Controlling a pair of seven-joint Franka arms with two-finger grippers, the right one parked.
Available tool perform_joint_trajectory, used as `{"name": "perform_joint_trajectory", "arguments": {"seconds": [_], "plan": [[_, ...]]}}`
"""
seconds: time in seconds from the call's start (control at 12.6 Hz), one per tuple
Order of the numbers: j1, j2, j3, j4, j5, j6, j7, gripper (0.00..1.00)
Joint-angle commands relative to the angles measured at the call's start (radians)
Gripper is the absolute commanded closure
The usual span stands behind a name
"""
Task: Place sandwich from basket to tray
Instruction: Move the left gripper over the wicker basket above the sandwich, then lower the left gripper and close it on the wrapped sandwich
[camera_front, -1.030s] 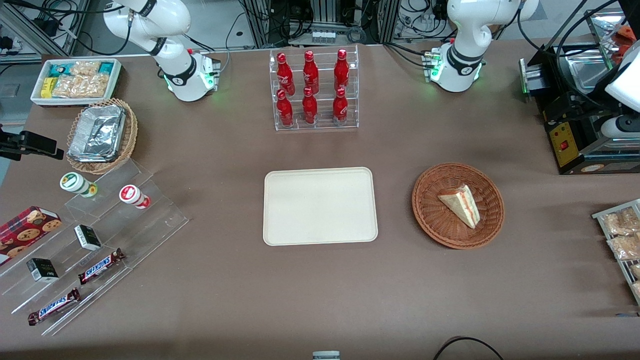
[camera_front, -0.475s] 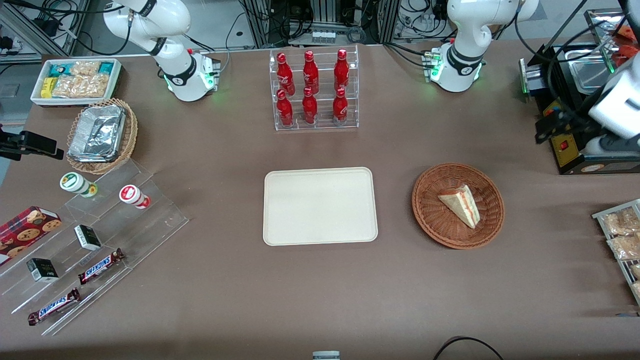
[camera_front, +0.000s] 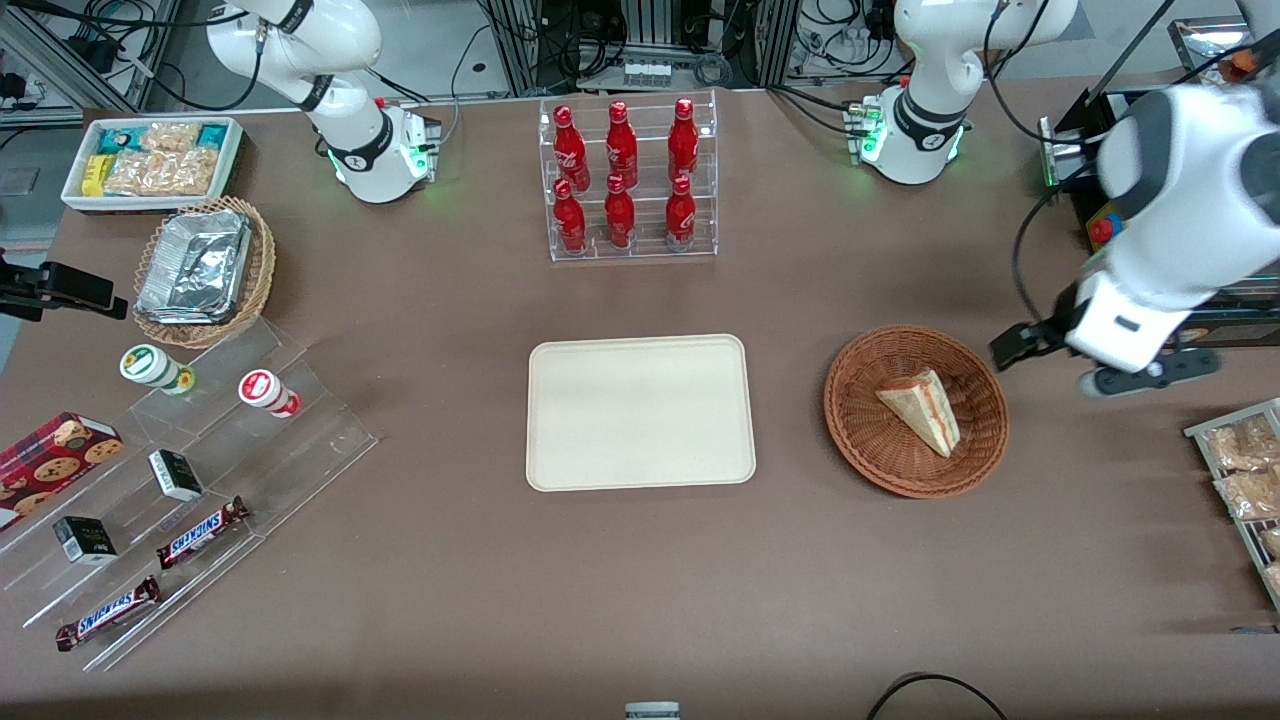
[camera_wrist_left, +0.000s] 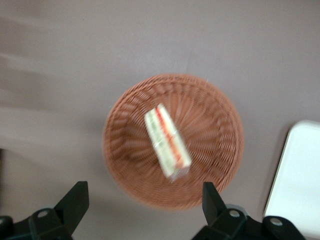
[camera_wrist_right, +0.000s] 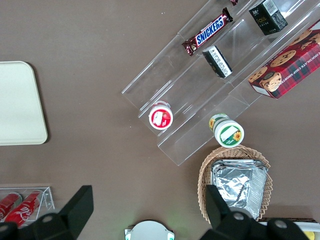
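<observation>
The sandwich (camera_front: 925, 410), a pale wedge with red and green filling along its edge, lies in the round reddish-brown wicker basket (camera_front: 852, 400). The cream rectangular tray (camera_front: 640, 412) lies flat beside the basket, toward the parked arm's end. My left gripper (camera_front: 1145, 375) hangs above the table beside the basket, toward the working arm's end. In the left wrist view the gripper (camera_wrist_left: 142, 194) is open and empty, its black fingers (camera_wrist_left: 75, 197) wide apart, high over the basket (camera_wrist_left: 125, 135) with the sandwich (camera_wrist_left: 167, 147) in it. A part of the tray (camera_wrist_left: 300, 180) shows there too.
A clear rack of red bottles (camera_front: 628, 180) stands farther from the camera than the tray. A black machine (camera_front: 1150, 270) and a rack of snack packets (camera_front: 1245, 470) sit at the working arm's end. A clear stepped stand (camera_front: 200, 480) with snacks and a foil-tray basket (camera_front: 200, 270) are at the parked arm's end.
My left arm has swung in from the table's edge over the black machine and come down toward the basket. The sandwich, basket and tray have not moved.
</observation>
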Motion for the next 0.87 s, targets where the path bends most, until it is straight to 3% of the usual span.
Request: {"name": "perform_joint_trajectory", "arguments": {"seconds": [0.0, 0.16, 0.79], "plan": [[0.0, -0.041, -0.033, -0.169, -0.007, 0.206, -0.237, 0.0], [0.0, -0.016, -0.045, -0.226, -0.006, 0.303, -0.337, 0.0], [-0.002, 0.157, -0.057, -0.297, 0.002, 0.471, -0.361, 0.0]]}}
